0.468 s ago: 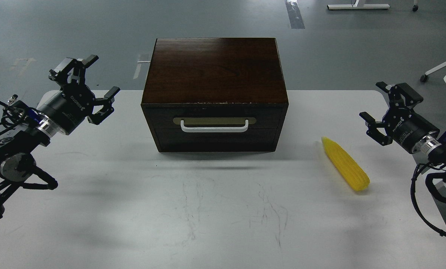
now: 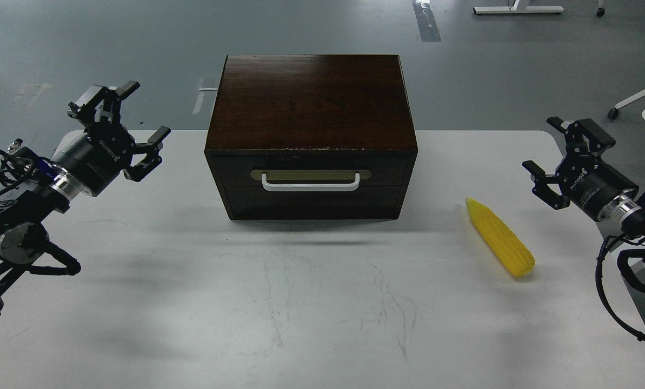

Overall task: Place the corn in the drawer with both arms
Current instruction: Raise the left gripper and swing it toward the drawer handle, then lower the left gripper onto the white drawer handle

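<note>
On the table right of the closed drawer [image 2: 310,181], the corn [image 2: 499,237] lies diagonally, tip toward the box, nearest our right gripper [image 2: 556,162]; we hold both claws spread, empty.

Yellow corn [image 2: 499,237] flat on table, rt of shut drawer [image 2: 310,181]

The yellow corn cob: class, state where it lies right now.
In the head view the bright yellow tapered corn cob lies on the white table, right of the dark brown wooden box and nearest the open right pincer, touching neither.
</note>
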### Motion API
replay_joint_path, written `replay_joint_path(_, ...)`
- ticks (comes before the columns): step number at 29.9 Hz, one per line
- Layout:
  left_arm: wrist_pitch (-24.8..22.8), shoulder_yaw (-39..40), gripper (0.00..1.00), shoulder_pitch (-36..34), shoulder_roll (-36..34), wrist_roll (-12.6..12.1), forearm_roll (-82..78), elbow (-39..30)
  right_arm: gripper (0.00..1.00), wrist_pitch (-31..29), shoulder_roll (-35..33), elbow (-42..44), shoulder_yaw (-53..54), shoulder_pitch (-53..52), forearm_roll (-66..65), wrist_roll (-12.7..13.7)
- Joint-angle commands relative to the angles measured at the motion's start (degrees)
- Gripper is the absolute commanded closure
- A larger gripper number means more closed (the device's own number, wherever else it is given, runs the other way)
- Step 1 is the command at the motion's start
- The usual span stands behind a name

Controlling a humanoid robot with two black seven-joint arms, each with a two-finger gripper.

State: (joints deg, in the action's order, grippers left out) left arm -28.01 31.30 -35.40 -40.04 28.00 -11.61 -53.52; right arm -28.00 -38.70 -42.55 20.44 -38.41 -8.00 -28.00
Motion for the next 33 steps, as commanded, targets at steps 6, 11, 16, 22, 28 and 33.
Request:
replay_joint_path(6, 0.0, 1.3, 0.02, -3.3, -6.4, 0.0, -1.6, 4.0, 0.00, 0.0, -0.2, 0.0, 0.7, -0.1, 0.0, 0.0)
replay_joint_path(11, 0.0, 1.4, 0.02, -12.9, -10.3, 0.0, -10.7, -0.3, 0.00, 0.0, -0.2, 0.2, 1.4, -0.2, 0.0, 0.0)
replay_joint_path(16, 0.0, 1.4, 0.02, -20.6, -10.9, 0.0, -20.0, -9.6, 0.00, 0.0, -0.2, 0.3, 1.4, -0.2, 0.0, 0.0)
replay_joint_path(22, 0.0, 1.5, 0.02, -29.1, -5.4, 0.0, -44.0, -20.5, 0.00, 0.0, -0.2, 0.4, 1.4, -0.2, 0.0, 0.0)
replay_joint_path(28, 0.0, 0.7, 0.02, -30.6, 0.7, 0.0, -69.3, -29.3, 0.00, 0.0, -0.1, 0.4, 1.4, -0.2, 0.0, 0.0)
replay_joint_path(33, 0.0, -2.1, 0.02, -30.8, 5.7, 0.0, -90.4, -31.1, 0.00, 0.0, -0.2, 0.4, 1.4, -0.2, 0.0, 0.0)
